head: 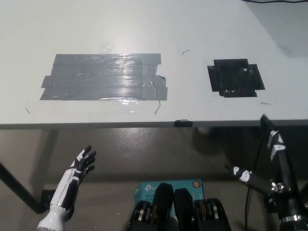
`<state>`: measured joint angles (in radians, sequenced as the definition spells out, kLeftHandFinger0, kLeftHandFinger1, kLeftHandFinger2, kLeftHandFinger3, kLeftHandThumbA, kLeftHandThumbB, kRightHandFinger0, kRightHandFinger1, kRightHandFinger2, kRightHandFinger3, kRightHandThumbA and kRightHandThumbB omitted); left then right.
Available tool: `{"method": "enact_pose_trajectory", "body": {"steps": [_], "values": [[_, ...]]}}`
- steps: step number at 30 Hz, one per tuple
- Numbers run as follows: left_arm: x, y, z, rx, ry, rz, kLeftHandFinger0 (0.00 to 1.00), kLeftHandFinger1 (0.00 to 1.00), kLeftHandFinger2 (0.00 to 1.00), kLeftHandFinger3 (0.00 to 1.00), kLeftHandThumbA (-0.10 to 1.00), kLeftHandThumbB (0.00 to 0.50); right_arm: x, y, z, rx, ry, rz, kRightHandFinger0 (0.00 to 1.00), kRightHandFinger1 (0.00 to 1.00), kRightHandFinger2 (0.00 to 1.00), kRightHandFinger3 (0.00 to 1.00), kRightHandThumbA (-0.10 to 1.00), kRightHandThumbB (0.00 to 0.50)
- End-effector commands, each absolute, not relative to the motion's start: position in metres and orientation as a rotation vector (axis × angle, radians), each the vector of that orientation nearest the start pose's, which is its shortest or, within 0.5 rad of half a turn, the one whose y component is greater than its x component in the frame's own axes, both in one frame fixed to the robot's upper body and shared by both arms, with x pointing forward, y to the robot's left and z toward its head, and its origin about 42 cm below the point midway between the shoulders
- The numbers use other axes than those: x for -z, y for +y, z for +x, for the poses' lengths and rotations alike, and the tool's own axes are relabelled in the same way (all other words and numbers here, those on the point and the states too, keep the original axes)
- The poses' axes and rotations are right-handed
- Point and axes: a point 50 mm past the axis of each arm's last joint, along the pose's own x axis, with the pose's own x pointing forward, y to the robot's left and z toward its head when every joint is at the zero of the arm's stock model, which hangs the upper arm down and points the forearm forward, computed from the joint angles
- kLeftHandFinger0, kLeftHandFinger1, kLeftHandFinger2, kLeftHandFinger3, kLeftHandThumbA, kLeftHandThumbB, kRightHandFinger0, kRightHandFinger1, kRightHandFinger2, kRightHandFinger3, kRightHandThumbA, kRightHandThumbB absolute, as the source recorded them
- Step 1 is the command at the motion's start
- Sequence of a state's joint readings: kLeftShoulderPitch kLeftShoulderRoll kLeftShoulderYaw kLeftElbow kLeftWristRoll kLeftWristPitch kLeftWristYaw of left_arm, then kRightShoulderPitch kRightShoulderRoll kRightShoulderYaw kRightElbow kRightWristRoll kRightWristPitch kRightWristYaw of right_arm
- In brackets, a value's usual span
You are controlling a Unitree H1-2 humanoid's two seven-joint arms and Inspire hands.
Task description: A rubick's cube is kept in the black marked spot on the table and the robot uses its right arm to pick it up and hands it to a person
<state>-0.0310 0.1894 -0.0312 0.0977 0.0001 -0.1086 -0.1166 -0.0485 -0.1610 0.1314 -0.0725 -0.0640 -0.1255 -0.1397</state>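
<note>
No Rubik's cube shows anywhere in the head view. The black marked spot (236,78) on the white table (144,29) is bare. My black right hand (269,166) hangs below the table's front edge at the lower right, open, fingers spread, holding nothing. My white left hand (82,162) rests below the table edge at the lower left, also open with fingers apart.
A large patch of grey tape (106,76) covers the table's left middle. The table's front edge (144,124) runs across the picture. A blue box (168,185) lies on the floor below. A black table leg (19,187) slants at the lower left.
</note>
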Motion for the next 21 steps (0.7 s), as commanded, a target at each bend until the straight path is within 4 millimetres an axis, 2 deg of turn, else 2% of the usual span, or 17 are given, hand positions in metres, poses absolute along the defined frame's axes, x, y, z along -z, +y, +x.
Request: {"method": "enact_pose_trajectory", "body": {"steps": [1, 13, 19, 21], "values": [[-0.0998, 0.2569, 0.2908, 0.16, -0.106, 0.22, 1.0, 1.0, 1.0, 1.0, 0.99, 0.17, -0.1344, -0.2201, 0.3001, -0.078, -0.317, -0.108, 1.0, 1.0, 1.0, 1.0, 0.99, 0.167], [-0.0983, 0.2548, 0.2903, 0.169, -0.111, 0.225, 1.0, 1.0, 1.0, 1.0, 1.0, 0.166, -0.1248, -0.2256, 0.3014, -0.099, -0.312, -0.099, 1.0, 1.0, 1.0, 1.0, 1.0, 0.199], [-0.0966, 0.2539, 0.2919, 0.169, -0.119, 0.225, 1.0, 1.0, 1.0, 1.0, 1.0, 0.168, -0.127, -0.2262, 0.3031, -0.102, -0.311, -0.093, 1.0, 1.0, 1.0, 1.0, 1.0, 0.217], [-0.097, 0.2543, 0.2928, 0.168, -0.126, 0.228, 1.0, 1.0, 1.0, 1.0, 1.0, 0.166, -0.128, -0.2265, 0.3039, -0.103, -0.313, -0.1, 1.0, 1.0, 1.0, 1.0, 1.0, 0.208]]}}
